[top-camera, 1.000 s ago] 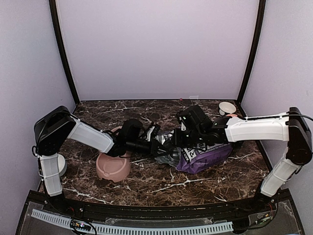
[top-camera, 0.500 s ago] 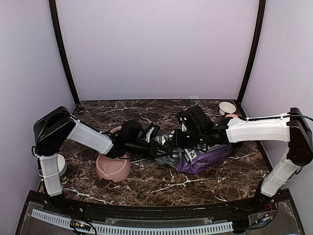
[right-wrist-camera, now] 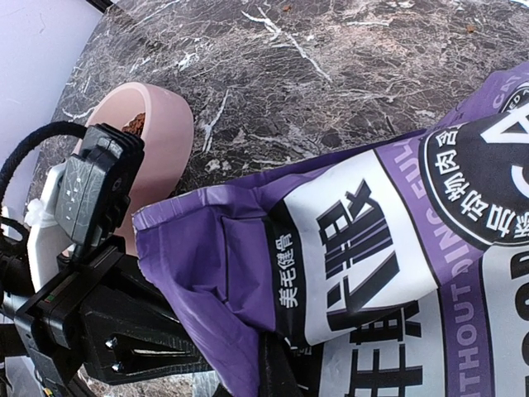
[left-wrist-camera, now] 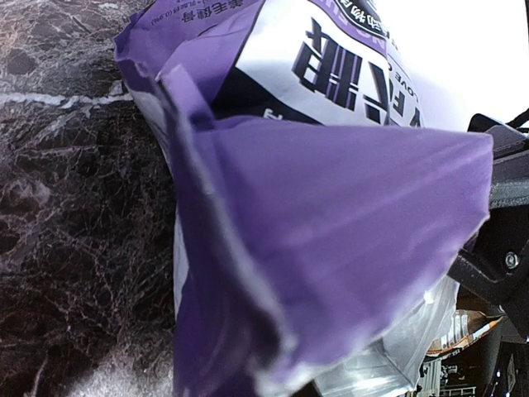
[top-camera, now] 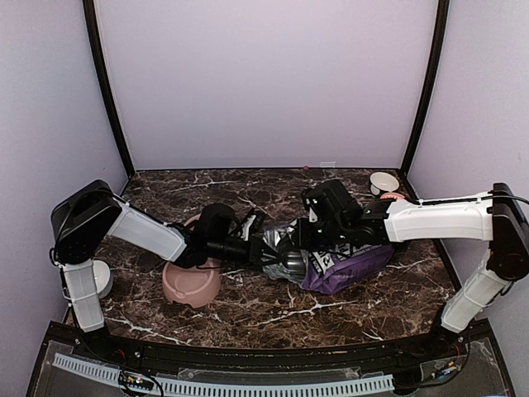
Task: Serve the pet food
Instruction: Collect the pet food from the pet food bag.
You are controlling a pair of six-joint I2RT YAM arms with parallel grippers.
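Both arms reach to the middle of the marble tabletop [top-camera: 273, 313] and meet over the mouth of the purple-and-white bag [top-camera: 351, 263]. The bag lies on its side, from the middle toward the right edge, with its silver-lined open end facing the left edge.

The left gripper [top-camera: 266, 243] has its jaws closed on a metal scoop in the bag's mouth. In the left wrist view a purple flap of the bag fills the middle of the picture and is creased. Its point ends at the right gripper [top-camera: 297, 245], whose jaws pinch the bag edge. In the right wrist view only one dark finger [right-wrist-camera: 269, 365] shows under the fold.

The pink double bowl [top-camera: 190, 285] stands between the bag mouth and the left edge, closer to the near edge. The pet food [right-wrist-camera: 135, 124] is seen only as a little reddish-brown heap inside the bowl's far cup, partly hidden behind the left arm. A small white bowl [top-camera: 383, 182] stands in the far right corner.

Compared with one second ago, the left arm's elbow has moved a little lower and toward the left edge. The right wrist has moved slightly toward the right edge. The bag and the pink bowl are in the same places.
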